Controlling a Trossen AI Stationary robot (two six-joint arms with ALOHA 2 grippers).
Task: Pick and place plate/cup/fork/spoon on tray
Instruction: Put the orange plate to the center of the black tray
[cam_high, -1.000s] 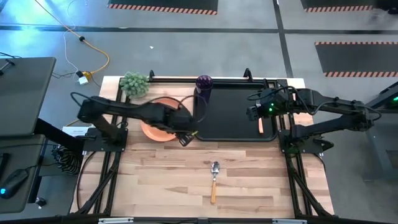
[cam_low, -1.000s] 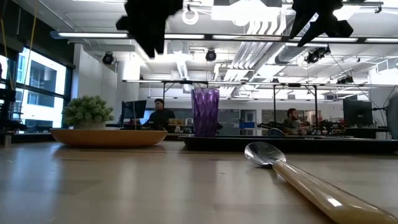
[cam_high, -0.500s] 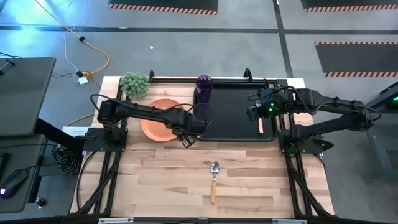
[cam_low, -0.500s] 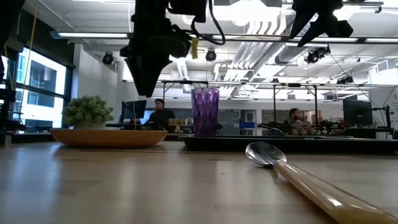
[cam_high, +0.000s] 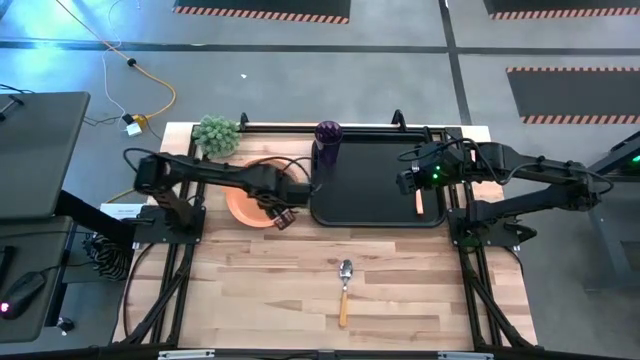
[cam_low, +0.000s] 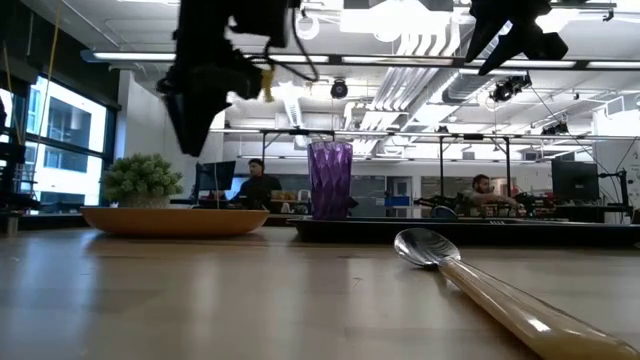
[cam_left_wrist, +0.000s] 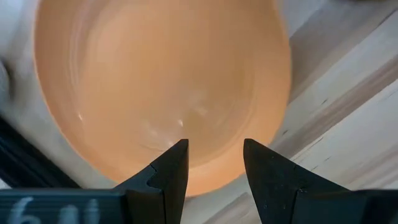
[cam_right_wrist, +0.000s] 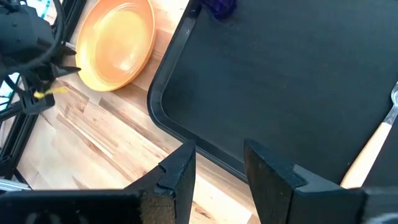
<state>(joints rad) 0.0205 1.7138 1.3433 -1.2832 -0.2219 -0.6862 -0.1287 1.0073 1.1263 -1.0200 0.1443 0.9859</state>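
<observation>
My left pincer (cam_high: 281, 217) hangs over the near right edge of the plate (cam_high: 250, 205), its fingers (cam_left_wrist: 168, 174) spread apart with nothing between them. The plate lies on the wooden table (cam_high: 260, 290), just left of the tray (cam_high: 370, 185) and not on it. My right pincer (cam_high: 408, 180) hovers above the right part of the tray, fingers (cam_right_wrist: 180, 171) likewise parted and empty.

Around the plate: the cup (cam_high: 328, 140) stands at the tray's far left corner, and a green plant ball (cam_high: 216, 134) sits at the table's far left corner, beyond the plate. The fork (cam_high: 419, 201) lies on the tray near its right edge, partly under my right arm. The spoon (cam_high: 344, 290) lies alone on the near part of the table, well apart from the tray, bowl pointing toward it. The tray's left rim lies just beside the plate's right edge.

The low view shows what the overhead one cannot: my left pincer (cam_low: 195, 110) is well above the plate (cam_low: 175, 220), not touching it, and the cup (cam_low: 330, 180) stands upright. People sit at desks in the room behind. My left wrist view shows most of the plate (cam_left_wrist: 161, 87) and some of the table around it, seen past my fingers. My right wrist view takes in the plate (cam_right_wrist: 118, 43), the tray's near left corner (cam_right_wrist: 168, 118) and the fork's handle (cam_right_wrist: 370, 152).
</observation>
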